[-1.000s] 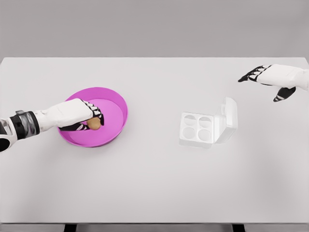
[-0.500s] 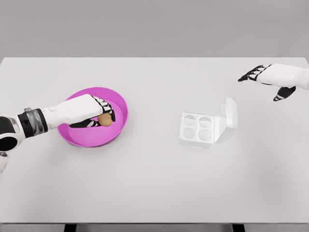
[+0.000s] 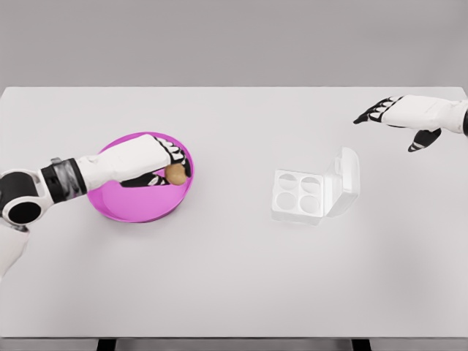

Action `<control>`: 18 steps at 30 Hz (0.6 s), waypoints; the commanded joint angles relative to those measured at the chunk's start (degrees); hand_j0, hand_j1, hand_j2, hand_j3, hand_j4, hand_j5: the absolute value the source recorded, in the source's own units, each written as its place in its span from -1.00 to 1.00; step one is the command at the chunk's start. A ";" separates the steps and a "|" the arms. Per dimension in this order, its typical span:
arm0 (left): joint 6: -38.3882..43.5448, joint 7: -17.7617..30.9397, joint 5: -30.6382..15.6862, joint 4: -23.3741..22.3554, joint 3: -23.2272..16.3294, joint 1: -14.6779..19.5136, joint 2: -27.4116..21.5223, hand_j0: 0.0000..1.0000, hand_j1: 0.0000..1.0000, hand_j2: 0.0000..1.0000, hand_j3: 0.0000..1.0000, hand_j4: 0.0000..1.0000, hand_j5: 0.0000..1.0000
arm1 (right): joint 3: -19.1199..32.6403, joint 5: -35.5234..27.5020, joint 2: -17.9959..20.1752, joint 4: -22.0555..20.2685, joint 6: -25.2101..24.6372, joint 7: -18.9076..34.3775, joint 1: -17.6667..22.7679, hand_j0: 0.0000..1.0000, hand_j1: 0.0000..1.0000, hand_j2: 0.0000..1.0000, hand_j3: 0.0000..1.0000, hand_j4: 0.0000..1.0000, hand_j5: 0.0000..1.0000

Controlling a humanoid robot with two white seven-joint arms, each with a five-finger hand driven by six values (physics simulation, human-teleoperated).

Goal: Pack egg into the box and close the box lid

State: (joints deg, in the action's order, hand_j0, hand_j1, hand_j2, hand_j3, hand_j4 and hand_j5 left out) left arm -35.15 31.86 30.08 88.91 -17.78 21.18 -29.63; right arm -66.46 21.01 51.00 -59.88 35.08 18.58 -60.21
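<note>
A brown egg (image 3: 175,173) is held in my left hand (image 3: 170,165), whose fingers are curled around it over the right side of the magenta bowl (image 3: 131,207). The white egg box (image 3: 308,195) lies right of centre with four empty cups and its lid (image 3: 349,175) standing open on the right side. My right hand (image 3: 398,111) hovers at the far right above the table, fingers spread, holding nothing.
The white table (image 3: 234,278) runs the full width of the view, with its front edge near the bottom. Bare surface lies between the bowl and the egg box.
My left hand has risen and moved right with the egg, from the bowl's floor to over its right rim. The right hand drifted slightly up and left.
</note>
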 commanded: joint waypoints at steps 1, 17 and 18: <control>0.15 -0.04 -0.46 0.04 0.02 0.00 0.62 -0.10 -0.10 -0.10 -0.10 -0.10 -0.10 | 0.10 -0.27 -0.03 0.02 -0.08 0.05 0.00 1.00 1.00 1.00 1.00 1.00 1.00; 0.15 0.58 -0.11 0.57 -0.68 0.79 6.25 -0.10 -0.10 -0.10 -0.10 -0.10 -0.10 | 0.10 -0.27 -0.03 -0.06 -0.08 0.05 -0.18 1.00 1.00 1.00 1.00 1.00 1.00; 0.15 0.58 0.07 0.57 -0.77 0.79 7.04 -0.11 -0.11 -0.11 -0.11 -0.11 -0.11 | 0.10 -0.27 -0.03 -0.06 -0.08 0.05 -0.26 1.00 1.00 1.00 1.00 1.00 1.00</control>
State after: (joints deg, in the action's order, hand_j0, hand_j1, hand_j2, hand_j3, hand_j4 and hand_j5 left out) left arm -35.16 32.34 30.41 89.45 -18.50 21.97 -23.54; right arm -66.45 21.01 50.94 -59.94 35.08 18.70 -60.47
